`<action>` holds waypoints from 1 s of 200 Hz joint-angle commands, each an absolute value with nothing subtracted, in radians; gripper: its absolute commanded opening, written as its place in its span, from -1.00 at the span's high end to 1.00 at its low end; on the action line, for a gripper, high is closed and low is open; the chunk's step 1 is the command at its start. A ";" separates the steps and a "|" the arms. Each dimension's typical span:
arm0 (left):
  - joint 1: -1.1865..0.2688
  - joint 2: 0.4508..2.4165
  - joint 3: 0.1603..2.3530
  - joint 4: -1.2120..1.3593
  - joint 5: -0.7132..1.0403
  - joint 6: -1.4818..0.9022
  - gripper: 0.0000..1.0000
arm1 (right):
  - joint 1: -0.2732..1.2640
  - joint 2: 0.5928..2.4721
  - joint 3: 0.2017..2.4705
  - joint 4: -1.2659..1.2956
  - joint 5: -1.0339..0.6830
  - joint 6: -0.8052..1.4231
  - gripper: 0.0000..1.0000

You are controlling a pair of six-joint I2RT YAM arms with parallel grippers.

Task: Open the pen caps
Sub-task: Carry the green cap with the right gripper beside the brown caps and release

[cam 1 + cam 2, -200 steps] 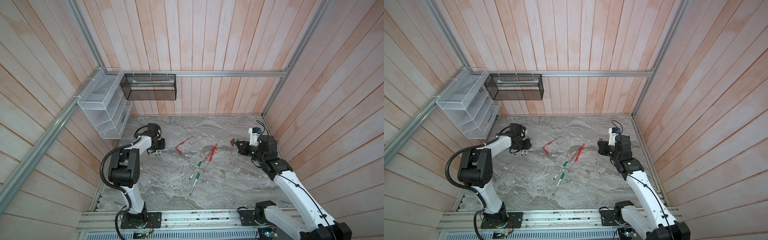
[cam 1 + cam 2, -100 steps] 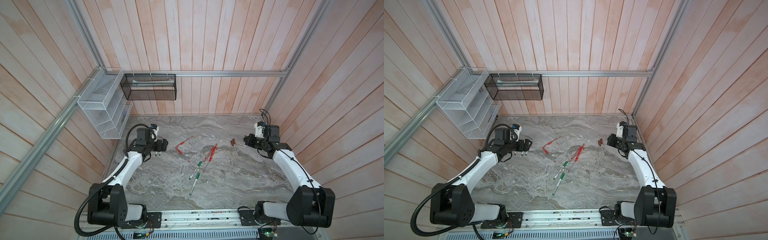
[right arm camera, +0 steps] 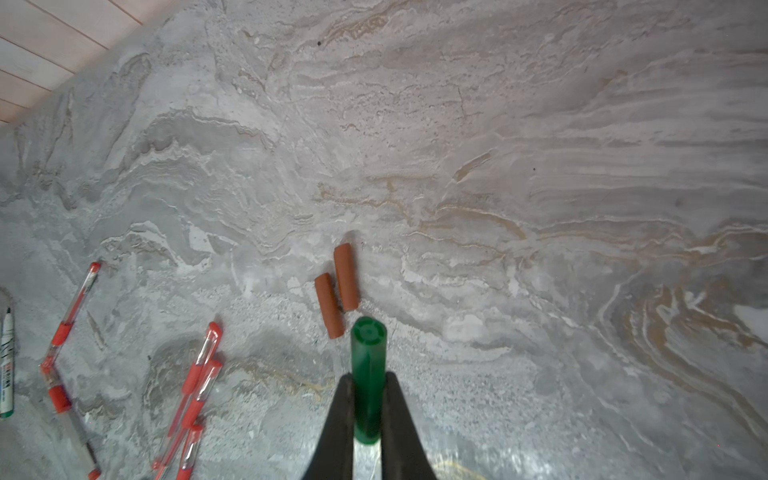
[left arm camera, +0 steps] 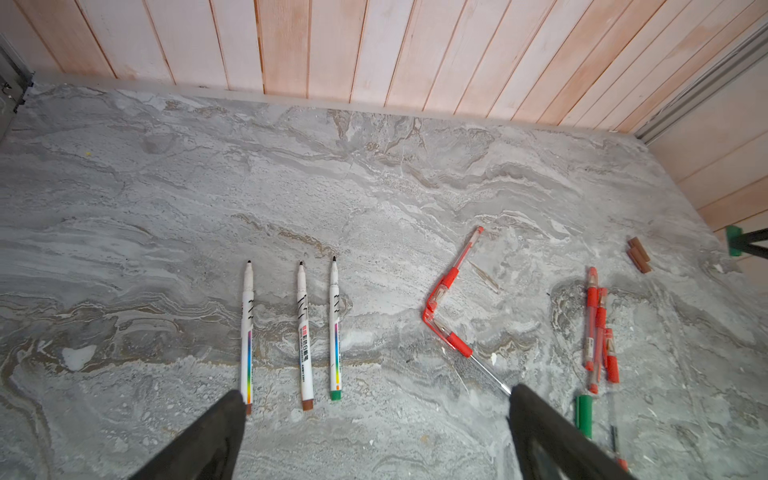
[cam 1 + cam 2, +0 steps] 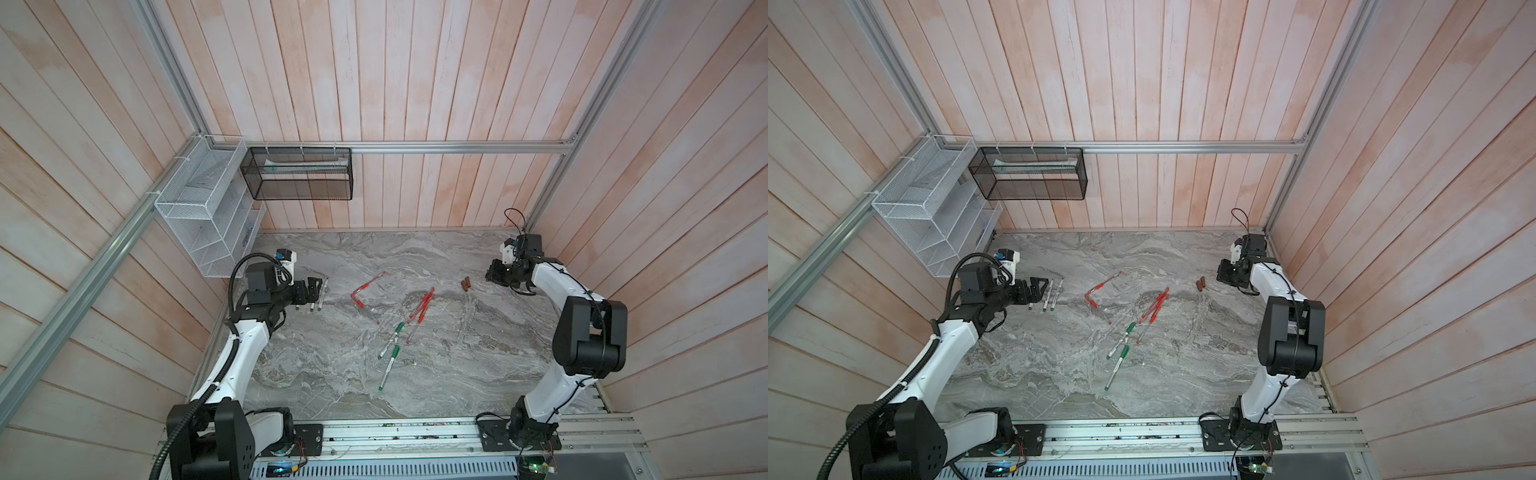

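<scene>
**Three markers opened, the red pens and green markers still to do**

The chunky green plastic marker cap is off its pen. It is clamped between the jaws of my right pincer and pokes out past the tips, closed end forward. Just ahead of those tips, two short brown plastic marker caps lie side by side on the grey marbled worktop. I read the green cap as bound for the same spot. Whether it touches the stone I cannot tell.

On the other side, my left pincer stands wide open with nothing in it. Right in front of it, three slim white marker barrels lie in a neat parallel row, bare tips pointing away from the pincer. Two have brown end plugs and one a green one, which matches the three loose caps. So I count three pens as opened, with only the green cap left to set down.

What is left lies between the two pincers, well apart from both:

- Two red-capped clear gel pens meet in an L on the left pincer's side.
- A loose bundle of more red gel pens lies nearer the right pincer.
- At least two white markers with green caps lie beside that bundle.

All of these look capped to me, though I cannot count the bundle with certainty. By my reckoning the job is less than half done.
</scene>
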State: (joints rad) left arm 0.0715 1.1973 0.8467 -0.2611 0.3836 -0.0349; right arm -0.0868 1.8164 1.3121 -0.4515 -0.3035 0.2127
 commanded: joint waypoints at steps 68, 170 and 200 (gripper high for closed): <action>0.109 1.165 0.847 -0.235 0.418 -0.046 -0.99 | -0.047 2.079 1.489 -0.486 -0.232 0.156 1.00; 0.153 1.161 0.844 -0.229 0.429 -0.065 -1.00 | -0.006 2.144 1.518 -0.504 -0.165 0.121 0.90; 0.166 1.166 0.851 -0.240 0.425 -0.069 -0.99 | -0.003 2.136 1.528 -0.529 -0.153 0.117 0.74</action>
